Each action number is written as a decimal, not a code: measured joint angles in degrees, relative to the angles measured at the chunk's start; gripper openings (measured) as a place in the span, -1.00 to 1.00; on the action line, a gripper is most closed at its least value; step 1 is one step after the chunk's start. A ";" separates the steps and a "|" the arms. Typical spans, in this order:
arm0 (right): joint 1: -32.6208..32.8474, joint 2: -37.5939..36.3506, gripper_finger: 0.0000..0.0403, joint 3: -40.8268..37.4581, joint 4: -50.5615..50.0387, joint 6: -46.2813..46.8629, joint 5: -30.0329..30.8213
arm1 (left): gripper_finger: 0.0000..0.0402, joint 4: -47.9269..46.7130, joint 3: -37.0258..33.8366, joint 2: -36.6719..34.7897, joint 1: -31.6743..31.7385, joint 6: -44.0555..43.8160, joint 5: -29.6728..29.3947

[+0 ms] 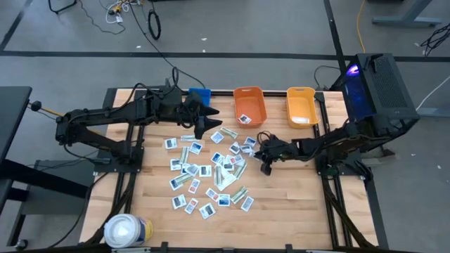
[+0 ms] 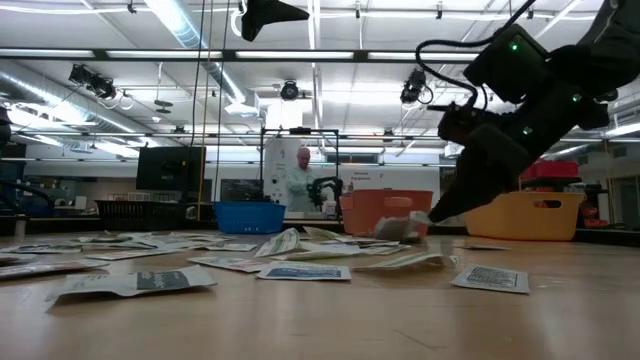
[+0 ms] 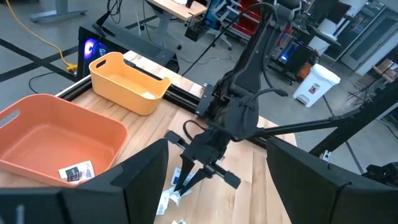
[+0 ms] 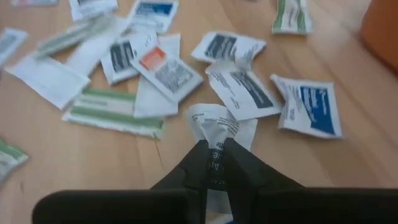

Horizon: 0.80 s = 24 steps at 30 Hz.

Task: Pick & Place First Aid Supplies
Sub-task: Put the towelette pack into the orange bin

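1. While pinching a white packet [image 4: 214, 127] at its edge, the right gripper's [image 4: 214, 163] fingers are pressing together low over the table [image 1: 281, 211], at the right rim of the scattered first aid supplies [image 1: 207, 172].
2. Left gripper [image 1: 208, 119], fingers standing apart, is hovering near the blue bin [image 1: 200, 94].
3. One packet is lying in the orange bin [image 1: 250, 105]; the yellow bin [image 1: 301, 105] is sitting beside it.

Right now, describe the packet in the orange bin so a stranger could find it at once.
Start at the three bins along the table's far edge and take the orange bin in the middle. On its floor lies one small white packet with dark print. It is the only packet inside any bin; all the others, except one held in the right gripper, lie scattered on the wooden tabletop.
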 joint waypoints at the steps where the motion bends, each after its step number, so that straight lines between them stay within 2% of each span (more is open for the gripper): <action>1: 0.00 -0.68 -0.78 0.00 0.00 0.00 0.12 | 0.36 0.00 0.00 0.00 0.00 0.00 0.00; 10: -0.02 -7.66 -0.78 0.00 0.68 -0.02 0.46 | 0.36 0.19 0.00 0.00 0.00 0.00 0.00; 15: -0.29 -11.07 -0.78 0.08 2.81 -0.06 3.93 | 0.36 1.69 0.00 -0.04 0.00 0.41 -0.16; 20: -2.50 -13.29 -0.78 1.32 3.12 -0.65 4.31 | 0.36 3.87 0.00 -0.07 1.12 0.55 -0.37; 24: -4.72 -13.45 -0.78 4.60 2.48 -4.58 4.33 | 0.36 3.87 0.00 -0.07 2.49 0.55 -0.46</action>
